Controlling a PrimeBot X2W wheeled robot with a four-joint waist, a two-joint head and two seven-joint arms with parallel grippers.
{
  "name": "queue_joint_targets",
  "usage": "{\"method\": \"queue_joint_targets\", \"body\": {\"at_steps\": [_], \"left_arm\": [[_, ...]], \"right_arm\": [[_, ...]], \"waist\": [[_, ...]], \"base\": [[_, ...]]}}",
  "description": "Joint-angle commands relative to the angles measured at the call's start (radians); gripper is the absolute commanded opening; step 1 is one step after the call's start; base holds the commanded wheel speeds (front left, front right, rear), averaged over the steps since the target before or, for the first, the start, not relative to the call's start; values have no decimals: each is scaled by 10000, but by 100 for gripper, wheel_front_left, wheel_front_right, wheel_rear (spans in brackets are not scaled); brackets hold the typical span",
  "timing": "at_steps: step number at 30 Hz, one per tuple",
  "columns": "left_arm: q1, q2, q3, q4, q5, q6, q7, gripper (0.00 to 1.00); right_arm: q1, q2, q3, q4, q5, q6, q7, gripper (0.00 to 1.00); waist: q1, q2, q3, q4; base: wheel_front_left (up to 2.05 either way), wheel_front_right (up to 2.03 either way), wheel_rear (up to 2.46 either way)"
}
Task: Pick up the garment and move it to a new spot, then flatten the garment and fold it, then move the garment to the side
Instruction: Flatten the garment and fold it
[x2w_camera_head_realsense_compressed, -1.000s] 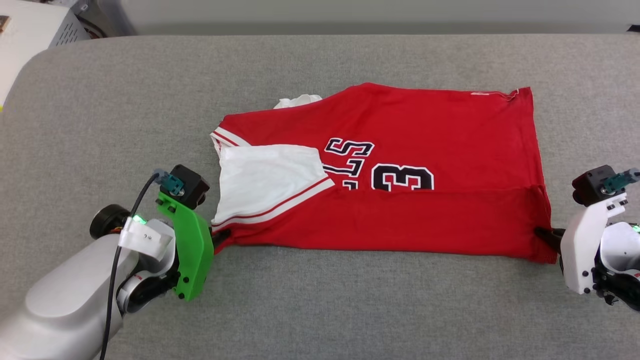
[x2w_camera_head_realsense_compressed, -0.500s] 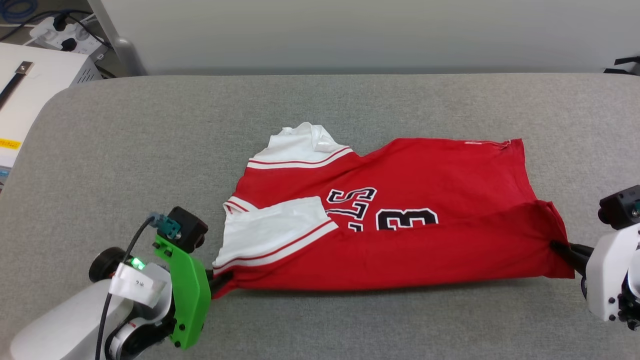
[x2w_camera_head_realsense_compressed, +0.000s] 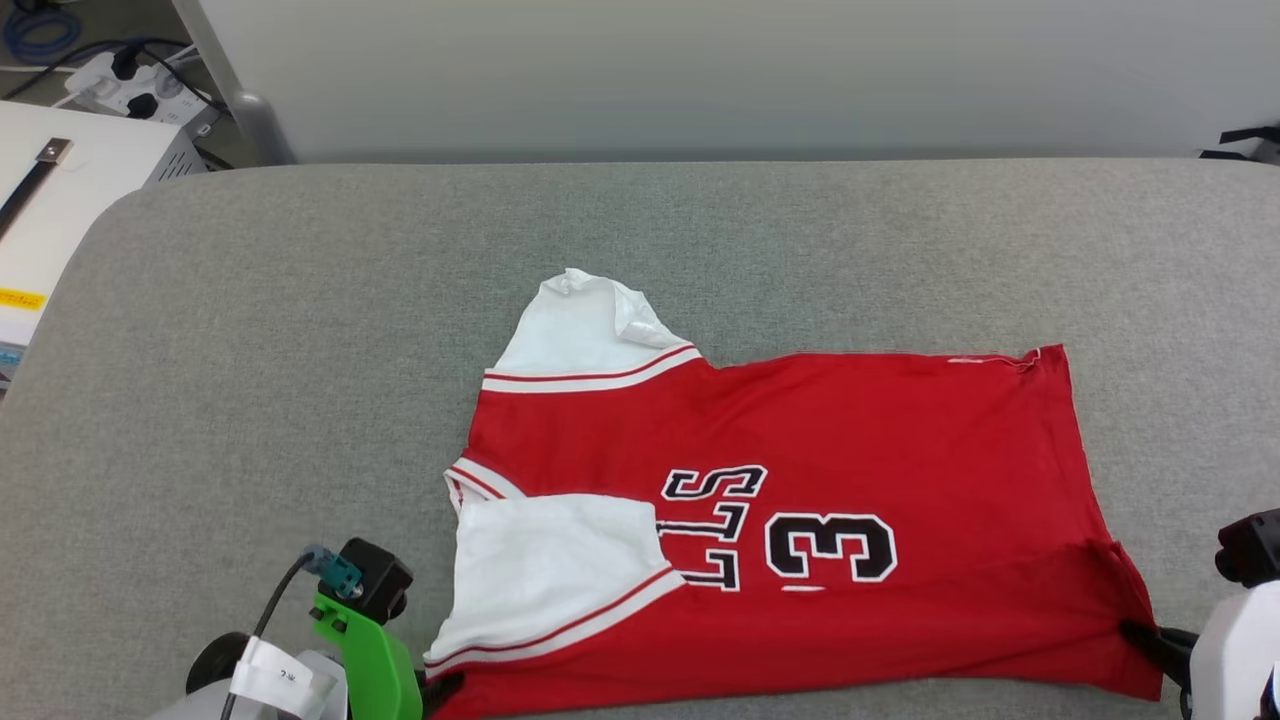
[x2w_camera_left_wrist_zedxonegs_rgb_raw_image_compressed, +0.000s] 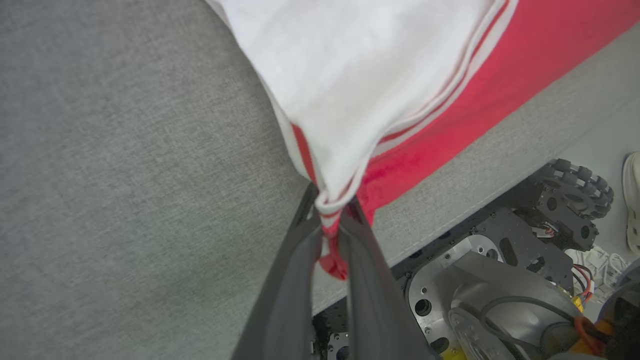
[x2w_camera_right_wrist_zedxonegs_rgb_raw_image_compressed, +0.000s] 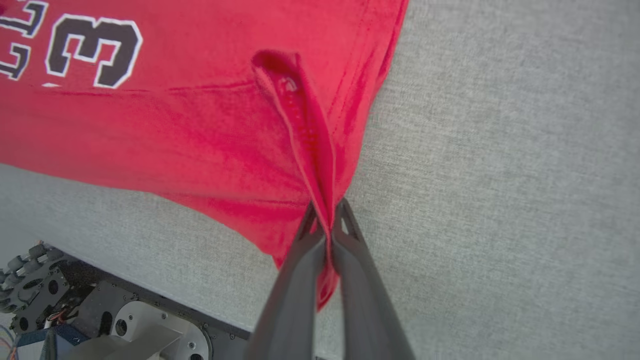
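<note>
Two corners of the red jersey garment (x2w_camera_head_realsense_compressed: 800, 460) with white short sleeves and black letters and a number on its front are pinched, one by each gripper. It lies spread out, front up, on the grey cloth-covered surface (x2w_camera_head_realsense_compressed: 300, 350), close to the edge nearest the robot. The near sleeve is folded onto the red front and the far sleeve sticks out flat. I think this is the flatten-and-fold step, because the near side looks pulled tight and doubled over. The next move likely needs both grippers to open and let go, so the cloth is left lying on the surface. The left gripper (x2w_camera_head_realsense_compressed: 440, 688), on a green mount, sits low at the sleeve end, its fingers (x2w_camera_left_wrist_zedxonegs_rgb_raw_image_compressed: 295, 280) squeezed together on white and red trim. The right gripper (x2w_camera_head_realsense_compressed: 1140, 635), on a white mount, sits low at the hem end, fingers (x2w_camera_right_wrist_zedxonegs_rgb_raw_image_compressed: 300, 280) closed tight on a red fold. Both point inward, toward each other.
</note>
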Motion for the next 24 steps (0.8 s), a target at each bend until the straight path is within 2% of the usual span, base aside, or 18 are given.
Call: {"method": "queue_joint_targets", "body": {"at_steps": [1,9,10,11,12,13,19,24], "left_arm": [[211,-55,-20,239,-58,54,-71,0],[251,-517,-51,1429,-113,-156,-384,0],[248,-576,-25,1527,-154,-171,-427,0],[247,-601,-10,1586,-179,-177,-445,33],[231,-592,0,1637,-120,-157,-517,45],[218,-573,11,1670,-38,-123,-614,100],[181,-228,266,1305,220,134,-1178,100],[-188,179,782,525,542,588,-1793,100]], "right_arm": [[151,96,-119,181,-121,-7,77,0],[201,786,-45,1182,-468,-7,-68,0],[199,876,-42,1277,-487,-7,-173,23],[197,940,-40,1344,-496,-7,-268,45],[190,1004,-91,1417,-543,-7,-449,98],[176,1056,-173,1457,-614,-7,-645,100],[238,1268,-705,1168,-1050,-7,-1721,100],[131,1749,-1797,527,-1872,-7,-3008,100]], "waist": [[0,0,56,-14],[0,0,203,-2],[0,0,182,15],[0,0,151,26],[0,0,108,29],[0,0,66,32],[0,0,-198,43],[0,0,-254,-16]], "base": [[0,0,0],[0,0,0],[0,0,0],[0,0,0],[0,0,0],[0,0,0],[0,0,0],[0,0,0]]}}
